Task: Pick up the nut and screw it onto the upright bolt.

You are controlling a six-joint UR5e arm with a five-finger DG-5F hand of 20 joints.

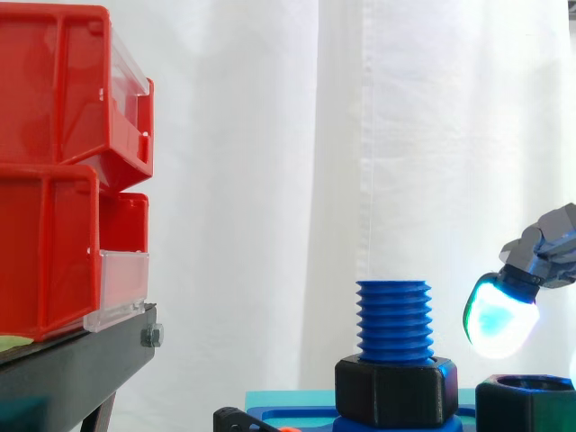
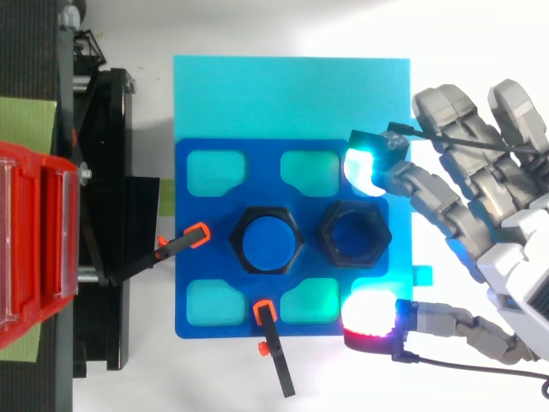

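- The loose black nut point(image 2: 328, 233) lies flat on the blue plate point(image 2: 266, 176), in the gap between the hand's two lit fingertips and just off their ends. Neither pad appears to touch it.
- In the side view this nut point(image 1: 526, 402) sits directly below the cyan fingertip, with clear space between them.
- The hand point(image 2: 515, 257) is spread, with its fingers nearly straight and nothing held. The cyan-lit pad point(image 2: 364, 169) hangs to one side of the nut and the red-and-white-lit pad point(image 2: 369, 313) to the other.
- The blue bolt point(image 1: 393, 319) stands upright just past the nut, farther out from the fingertips.
- A second black nut point(image 1: 396, 389) is already seated round the bolt's base.
- Two black clamps with orange tips point(image 2: 273, 343) hold the plate's edges beyond the bolt.
- The plate rests on a cyan board point(image 2: 283, 94).
- Well beyond the bolt, farthest from the hand, red bins point(image 1: 54, 180) are stacked on a black stand point(image 1: 72, 369).
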